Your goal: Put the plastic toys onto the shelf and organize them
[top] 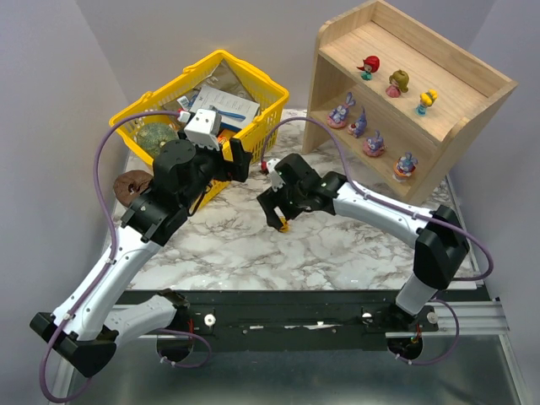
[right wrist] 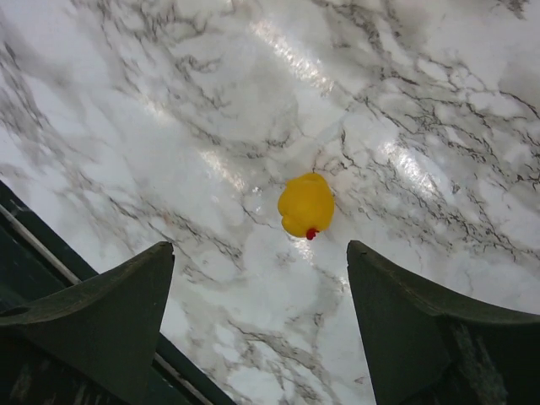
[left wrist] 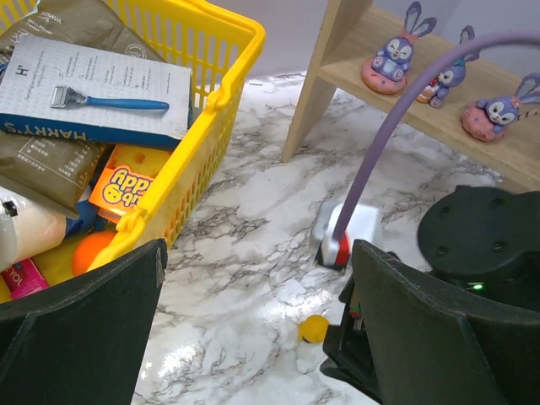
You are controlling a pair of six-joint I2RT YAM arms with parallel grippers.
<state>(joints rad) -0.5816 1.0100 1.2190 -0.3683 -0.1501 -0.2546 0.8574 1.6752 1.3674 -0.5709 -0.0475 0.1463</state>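
A small yellow duck toy (right wrist: 306, 204) lies on the marble, just beyond the fingertips of my right gripper (right wrist: 260, 249), which is open and empty above it. The same duck (left wrist: 313, 328) shows in the left wrist view beside the right arm, and under the right gripper (top: 278, 218) in the top view. My left gripper (top: 239, 157) hovers open and empty by the basket. The wooden shelf (top: 472, 89) stands at the back right. Its top tier bears red (top: 369, 65), olive-brown (top: 397, 83) and yellow (top: 427, 100) figurines. Several purple long-eared ones (top: 359, 124) stand on the lower tier.
A yellow basket (top: 268, 99) full of groceries stands at the back left, with a razor box (left wrist: 93, 93) on top and a green-grey gourd (top: 156, 135). A brown round object (top: 131, 186) lies at the left edge of the table. The right arm's purple cable (left wrist: 396, 126) arcs between both arms.
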